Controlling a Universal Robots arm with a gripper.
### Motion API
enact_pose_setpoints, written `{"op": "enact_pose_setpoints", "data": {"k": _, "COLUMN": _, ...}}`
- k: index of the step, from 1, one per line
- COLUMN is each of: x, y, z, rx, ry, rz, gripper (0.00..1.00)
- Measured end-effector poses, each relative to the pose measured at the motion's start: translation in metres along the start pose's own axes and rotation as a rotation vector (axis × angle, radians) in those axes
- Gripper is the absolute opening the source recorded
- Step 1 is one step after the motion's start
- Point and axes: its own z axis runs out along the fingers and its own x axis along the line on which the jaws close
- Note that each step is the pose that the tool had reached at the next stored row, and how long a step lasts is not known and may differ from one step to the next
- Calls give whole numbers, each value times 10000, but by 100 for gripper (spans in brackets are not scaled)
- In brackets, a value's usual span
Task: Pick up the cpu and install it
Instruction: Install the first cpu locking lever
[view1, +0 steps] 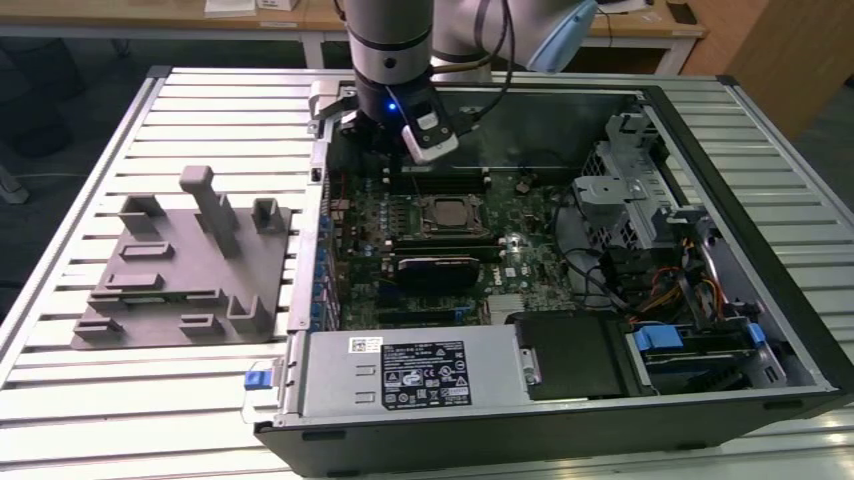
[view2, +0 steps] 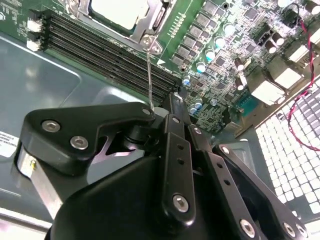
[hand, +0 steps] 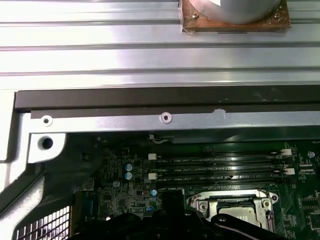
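Note:
The cpu (view2: 120, 11) shows as a pale shiny square lying inside the metal-framed socket (view1: 447, 213) on the motherboard. From the socket's corner a thin wire lever (view2: 149, 75) rises to my gripper (view2: 159, 107). The black fingers are drawn together beside the lever's free end. In the exterior view my gripper (view1: 398, 155) hangs inside the open computer case, just behind the socket. In the first wrist view the socket frame (hand: 235, 207) lies just below the memory slots.
Black memory slots (view2: 100, 47) run beside the socket. A grey fixture plate (view1: 180, 265) with upright blocks lies on the slatted table at the exterior view's left. The case walls, drive cage (view1: 641, 190) and power supply (view1: 400, 370) ring the board. A copper-based metal cylinder (hand: 235, 15) stands outside the case.

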Motion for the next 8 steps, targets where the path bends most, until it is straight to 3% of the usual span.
{"op": "enact_pose_setpoints", "data": {"k": 8, "x": -147, "y": 6, "z": 5, "rx": 1, "ry": 18, "rz": 5, "gripper": 11}}
